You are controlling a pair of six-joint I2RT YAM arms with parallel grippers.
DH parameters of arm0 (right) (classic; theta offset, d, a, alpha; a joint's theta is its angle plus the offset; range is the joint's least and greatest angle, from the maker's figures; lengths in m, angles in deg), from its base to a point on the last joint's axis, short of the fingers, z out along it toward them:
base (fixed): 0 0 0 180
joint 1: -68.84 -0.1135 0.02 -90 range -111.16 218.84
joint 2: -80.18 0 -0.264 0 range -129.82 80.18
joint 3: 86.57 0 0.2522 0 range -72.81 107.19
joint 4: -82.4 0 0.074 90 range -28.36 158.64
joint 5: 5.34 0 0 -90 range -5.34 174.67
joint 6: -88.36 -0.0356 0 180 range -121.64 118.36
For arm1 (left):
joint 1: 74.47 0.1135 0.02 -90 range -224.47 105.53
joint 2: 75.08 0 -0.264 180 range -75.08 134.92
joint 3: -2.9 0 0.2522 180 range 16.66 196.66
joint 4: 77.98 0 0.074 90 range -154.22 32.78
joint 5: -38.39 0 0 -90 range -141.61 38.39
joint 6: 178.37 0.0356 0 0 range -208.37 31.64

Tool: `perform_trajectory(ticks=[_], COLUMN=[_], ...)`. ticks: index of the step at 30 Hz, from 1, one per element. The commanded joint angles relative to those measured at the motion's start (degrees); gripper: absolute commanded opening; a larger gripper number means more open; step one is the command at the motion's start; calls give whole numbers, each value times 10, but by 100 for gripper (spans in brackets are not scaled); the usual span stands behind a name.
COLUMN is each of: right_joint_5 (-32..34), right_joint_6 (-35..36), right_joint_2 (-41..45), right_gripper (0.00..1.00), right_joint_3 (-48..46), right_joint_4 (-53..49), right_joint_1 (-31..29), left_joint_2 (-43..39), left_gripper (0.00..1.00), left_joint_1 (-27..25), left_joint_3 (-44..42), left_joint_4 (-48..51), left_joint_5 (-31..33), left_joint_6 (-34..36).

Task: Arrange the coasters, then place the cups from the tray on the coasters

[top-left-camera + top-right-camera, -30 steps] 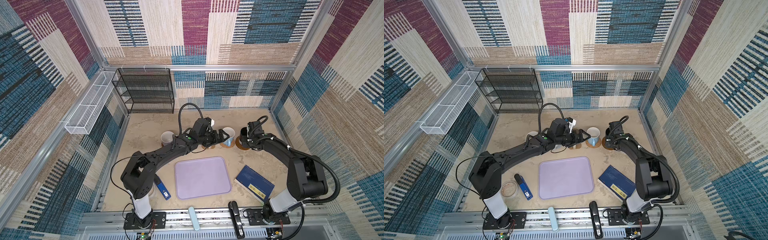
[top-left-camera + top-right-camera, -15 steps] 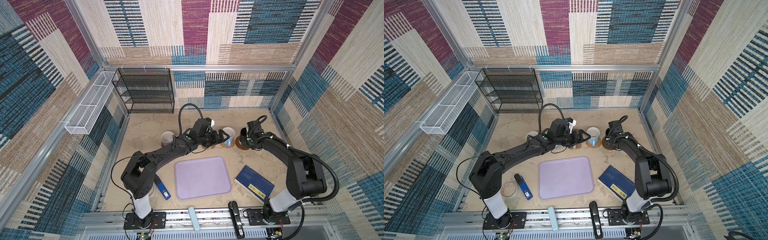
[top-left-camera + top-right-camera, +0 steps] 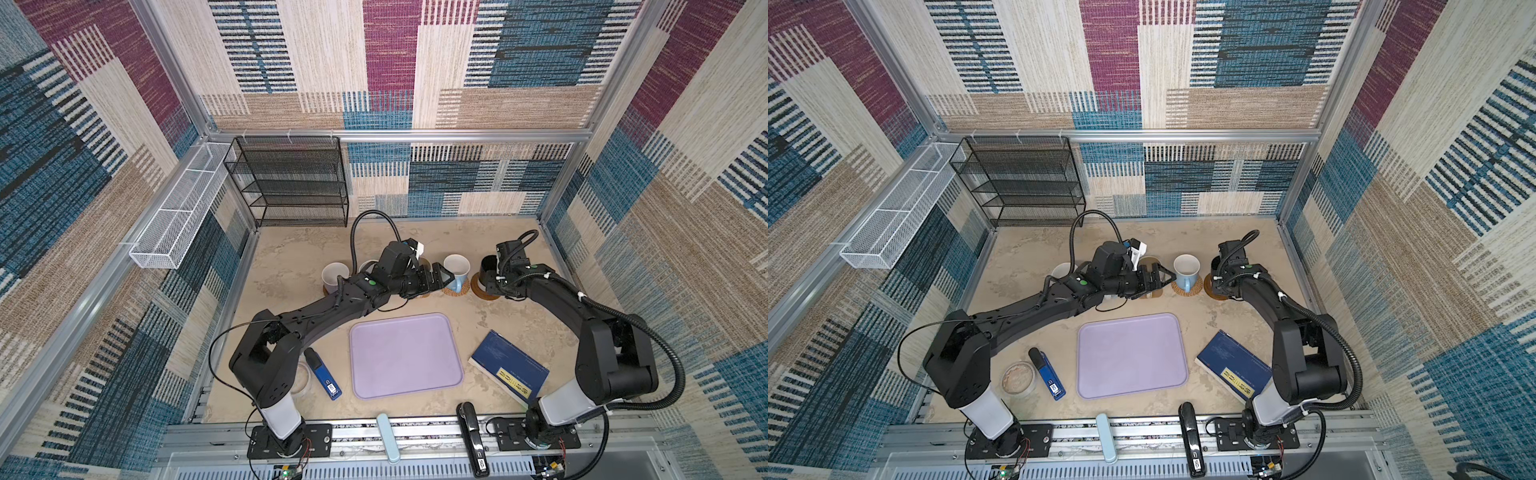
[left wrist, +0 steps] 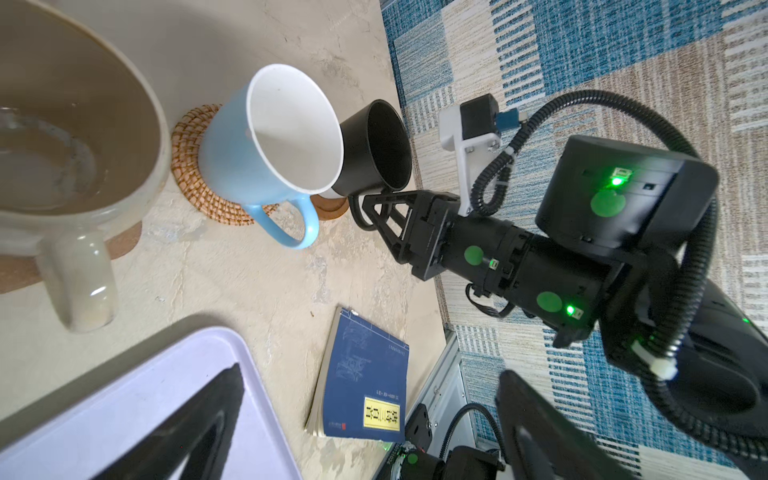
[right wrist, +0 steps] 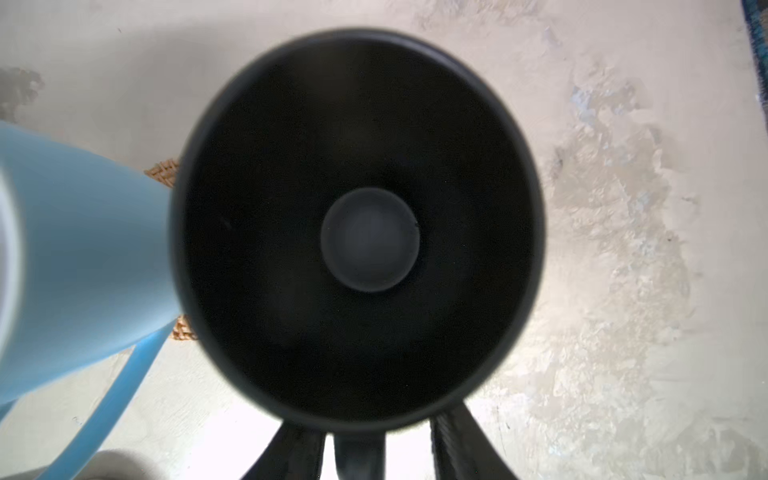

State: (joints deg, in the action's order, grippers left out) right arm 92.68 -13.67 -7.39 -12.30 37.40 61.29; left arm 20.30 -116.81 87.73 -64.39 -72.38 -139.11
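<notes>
Black cup (image 4: 374, 153) is sitting on its coaster (image 4: 330, 208) beside the blue cup (image 4: 249, 158), left jaws gaping, right jaws apart astride its handle (image 5: 358, 457), risking a tipping snag on retreat.

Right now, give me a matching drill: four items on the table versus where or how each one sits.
1 light blue cup
2 black cup
3 tray
4 blue book

A on a brown wooden coaster
B holds no cups
C on the woven rattan coaster
D flat on the table, right of the tray in both top views

Pairs: 1-C, 2-A, 3-B, 4-D
</notes>
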Motion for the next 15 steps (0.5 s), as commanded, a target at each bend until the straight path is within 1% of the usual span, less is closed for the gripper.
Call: perform_trajectory(ticks=[1,3,4,6,7,8,9,10,11,13,15], right_joint_5=[-10,-11,-12,-17,-15,-16,-27,-35,-40,-29,-4], right_joint_6=[-16,-20,-21,-20,-20,-21,-24,-25,-29,-39,-39], right_joint_2=[42,75,95,140,167,191,216,242,260,294,311], right_gripper=[48,51,60,64,91,92,100,100,100,100,100], right_joint_3=[-9,-15,-20,-39,-56,-75,-101,-130,-153,-190,-218], right_joint_4=[18,24,31,59,84,109,143,181,209,260,302], right_joint_1=[0,0,0,0,0,0,0,0,0,0,0], left_joint_2=[-40,-72,-93,-140,-171,-197,-226,-251,-273,-313,-336], left_gripper=[98,98,98,98,99,99,99,99,99,99,99], left_joint_1=[4,8,11,19,23,28,32,35,39,51,69], left_joint_3=[-23,-39,-51,-77,-94,-108,-124,-139,-147,-162,-181], left_joint_4=[-3,19,32,55,64,70,78,89,100,131,139], left_joint_5=[50,86,108,157,192,221,258,306,341,419,476], left_joint_6=[31,47,60,84,101,116,137,154,173,202,233])
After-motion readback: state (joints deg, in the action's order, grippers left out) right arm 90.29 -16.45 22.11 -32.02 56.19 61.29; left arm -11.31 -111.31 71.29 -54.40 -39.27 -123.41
